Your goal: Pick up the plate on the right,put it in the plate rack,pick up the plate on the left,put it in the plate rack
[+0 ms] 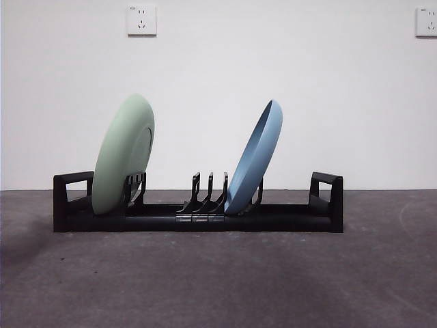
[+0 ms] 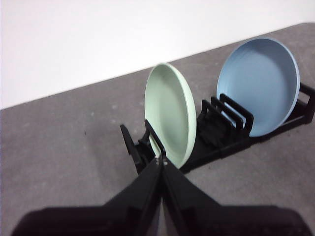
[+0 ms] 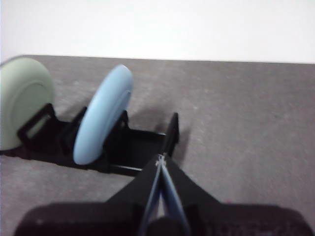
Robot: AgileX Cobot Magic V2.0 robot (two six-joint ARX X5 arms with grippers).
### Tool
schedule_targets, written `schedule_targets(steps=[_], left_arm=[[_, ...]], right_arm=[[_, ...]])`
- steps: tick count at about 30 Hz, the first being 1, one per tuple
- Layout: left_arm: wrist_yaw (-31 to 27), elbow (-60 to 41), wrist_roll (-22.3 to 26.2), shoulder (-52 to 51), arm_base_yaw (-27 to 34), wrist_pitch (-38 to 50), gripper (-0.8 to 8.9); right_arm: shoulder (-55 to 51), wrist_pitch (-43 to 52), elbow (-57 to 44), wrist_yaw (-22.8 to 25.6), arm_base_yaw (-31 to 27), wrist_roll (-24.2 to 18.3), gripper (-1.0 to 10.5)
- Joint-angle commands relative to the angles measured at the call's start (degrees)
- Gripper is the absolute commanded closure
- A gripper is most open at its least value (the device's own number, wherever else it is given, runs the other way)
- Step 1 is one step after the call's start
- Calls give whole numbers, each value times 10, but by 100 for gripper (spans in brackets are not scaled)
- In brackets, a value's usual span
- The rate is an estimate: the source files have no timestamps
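We see a plain white wall (image 1: 273, 68) behind a dark grey, matte table (image 1: 218, 280), and the front view alone shows two white wall sockets (image 1: 141, 20) high up, one near each top corner. Across the table lies the plate rack (image 1: 198, 220), long, low and black, with a square loop handle at each end. Both plates stand in it on edge, tilted the same way: the green plate (image 1: 121, 157) near one end and the blue plate (image 1: 254, 158) further along, with three empty curved prongs (image 1: 208, 193) between them. Neither arm shows in the front view. Only the wrist views give us the grippers. The left gripper (image 2: 161, 160) has its black jaws pressed together with nothing between them, and hangs apart from the rack; just beyond its tips is the green plate (image 2: 170, 114), hollow face toward this camera, and further off the blue plate (image 2: 258, 83). The right gripper (image 3: 160, 158) likewise has its jaws closed and empty, its tips seen near the rack's end handle (image 3: 171, 132); beyond them the blue plate (image 3: 103, 120) shows its back, and past that the green plate (image 3: 23, 101).
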Motion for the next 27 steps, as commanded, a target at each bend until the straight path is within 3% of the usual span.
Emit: schedule_targets(steps=[1, 14, 17, 19, 22, 27], left_arm=[[0, 0, -4, 1, 2, -13, 817], [0, 0, -4, 1, 2, -41, 817], [-12, 0, 23, -9, 14, -45, 817], [13, -7, 12, -13, 46, -18, 817], [94, -36, 12, -18, 107, 34, 817], [145, -146, 16, -42, 194, 167, 817]], right_arm=[[3, -3, -2, 8, 2, -2, 945], [5, -9, -2, 10, 1, -2, 945], [5, -9, -2, 10, 1, -2, 945], [5, -9, -2, 10, 2, -2, 944], [5, -9, -2, 11, 1, -2, 945], [5, -9, -2, 10, 1, -2, 945]])
